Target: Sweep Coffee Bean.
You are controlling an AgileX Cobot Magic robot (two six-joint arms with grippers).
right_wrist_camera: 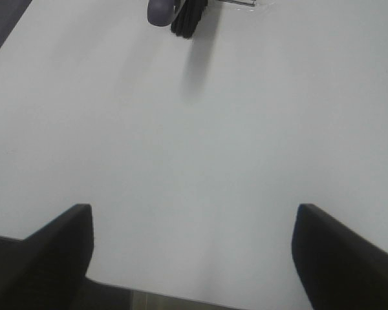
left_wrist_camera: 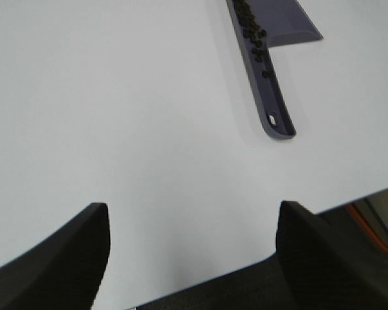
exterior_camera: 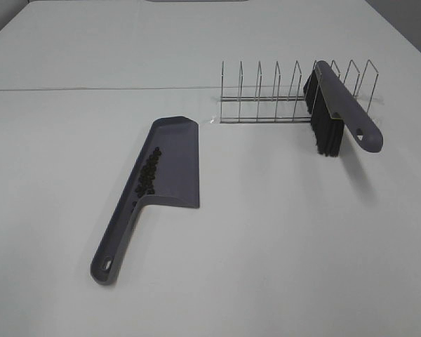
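You're seeing one dustpan (exterior_camera: 170,163) holding roughly twenty coffee beans (exterior_camera: 147,174), lying well apart from both spread-open grippers, left gripper (left_wrist_camera: 193,248) and right gripper (right_wrist_camera: 193,255)

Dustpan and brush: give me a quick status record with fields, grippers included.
coffee beans: clustered in the dustpan along its left wall
dustpan: flat on the table, handle toward the camera
brush: propped in the wire rack, bristles down
left gripper: open, empty
right gripper: open, empty
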